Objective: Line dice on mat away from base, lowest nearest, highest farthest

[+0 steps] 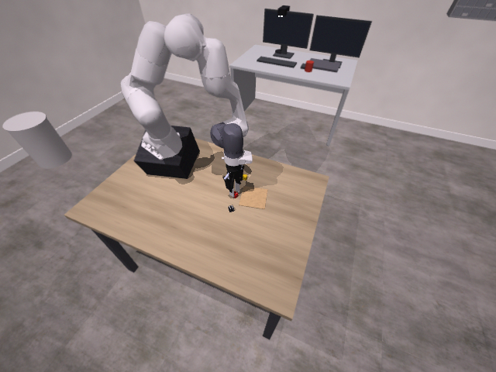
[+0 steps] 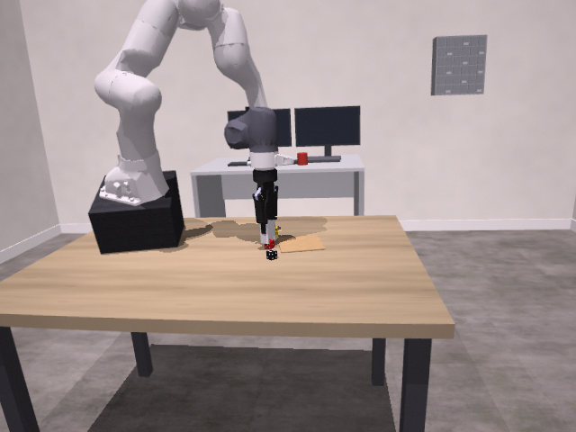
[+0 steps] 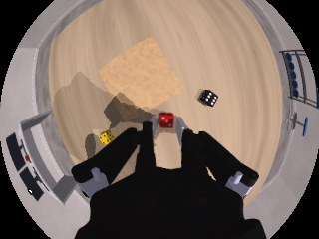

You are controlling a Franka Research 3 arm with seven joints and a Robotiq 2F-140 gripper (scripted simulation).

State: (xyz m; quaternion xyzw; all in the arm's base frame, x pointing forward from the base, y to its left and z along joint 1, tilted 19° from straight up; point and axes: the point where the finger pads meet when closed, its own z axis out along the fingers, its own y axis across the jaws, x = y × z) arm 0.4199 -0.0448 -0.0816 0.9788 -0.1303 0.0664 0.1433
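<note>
A red die (image 3: 166,119) sits on the table just off the near left corner of the tan mat (image 3: 142,74), also seen in the top view (image 1: 253,198). My gripper (image 3: 166,122) points straight down over the red die (image 1: 235,194). Its fingers are partly closed and stand on either side of the die, with a narrow gap showing on each side. A black die (image 3: 207,98) (image 2: 271,254) lies on the bare wood a little farther from the base. A yellow die (image 3: 104,137) (image 1: 244,176) lies on the table behind the gripper, toward the desk side.
The black robot base block (image 1: 167,152) stands at the table's back left corner. A grey cylinder (image 1: 36,138) hangs off to the left of the table. A desk with monitors (image 1: 296,67) stands behind, away from the table.
</note>
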